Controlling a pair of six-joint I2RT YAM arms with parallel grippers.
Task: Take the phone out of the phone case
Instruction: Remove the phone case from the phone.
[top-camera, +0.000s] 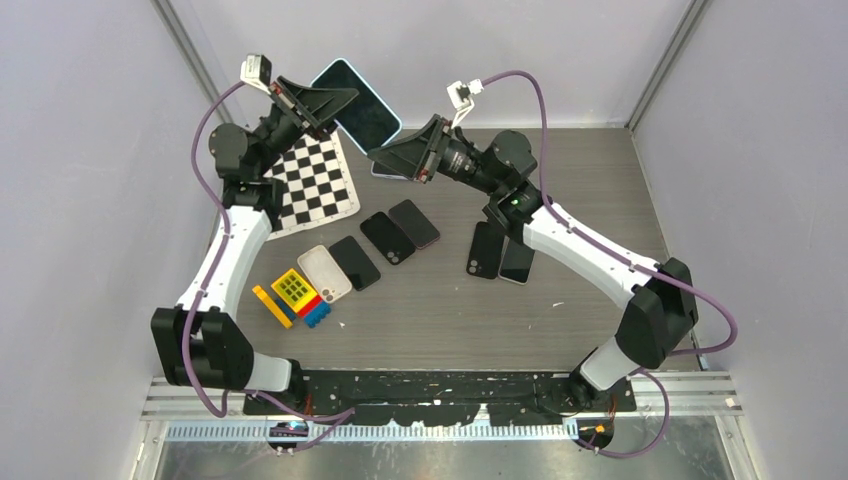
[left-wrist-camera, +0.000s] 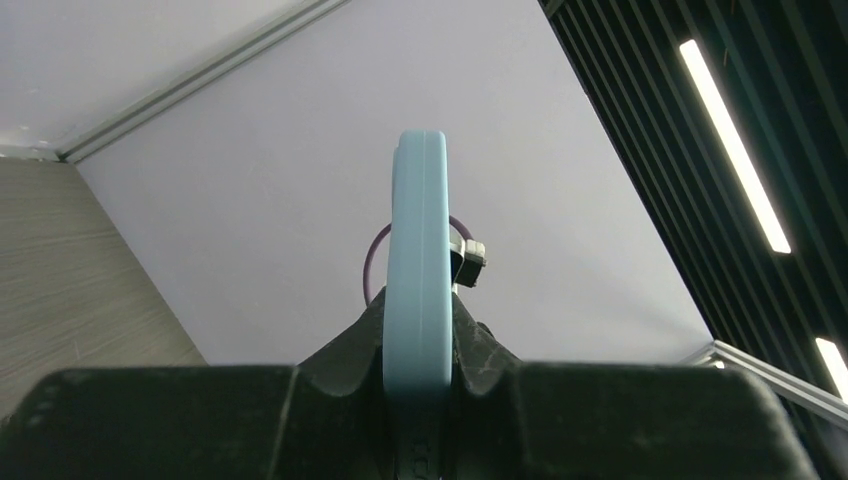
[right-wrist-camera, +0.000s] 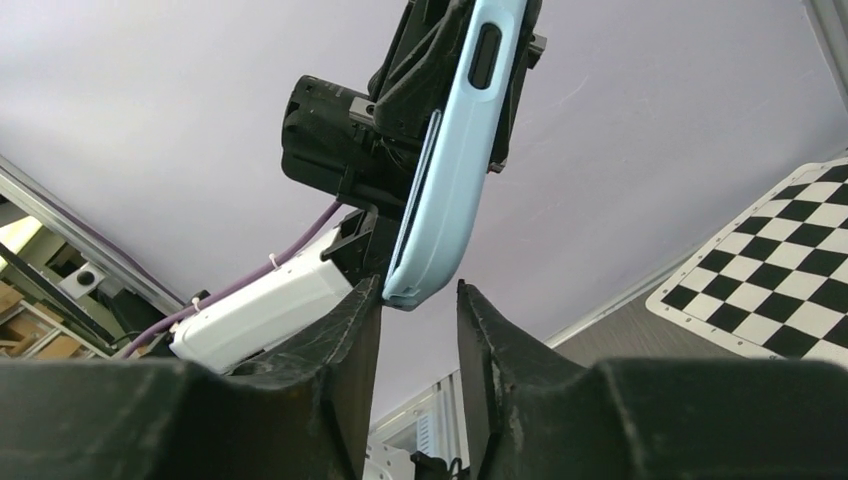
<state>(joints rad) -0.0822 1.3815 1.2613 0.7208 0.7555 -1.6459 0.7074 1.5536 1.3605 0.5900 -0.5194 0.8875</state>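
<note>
Over the table (top-camera: 560, 290), the phone (top-camera: 362, 105) seemingly slants toward the right claw (top-camera: 376, 162).

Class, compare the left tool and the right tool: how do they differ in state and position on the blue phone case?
The left tool is shut on the blue phone case; the right tool is open, fingers either side of it. The left tool holds the case's upper part, the right tool sits at its lower corner. Both are black, raised above the table.

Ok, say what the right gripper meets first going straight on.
The phone held by the left gripper: its lower corner sits between the fingers of the right gripper, so contact likely comes at once.
</note>
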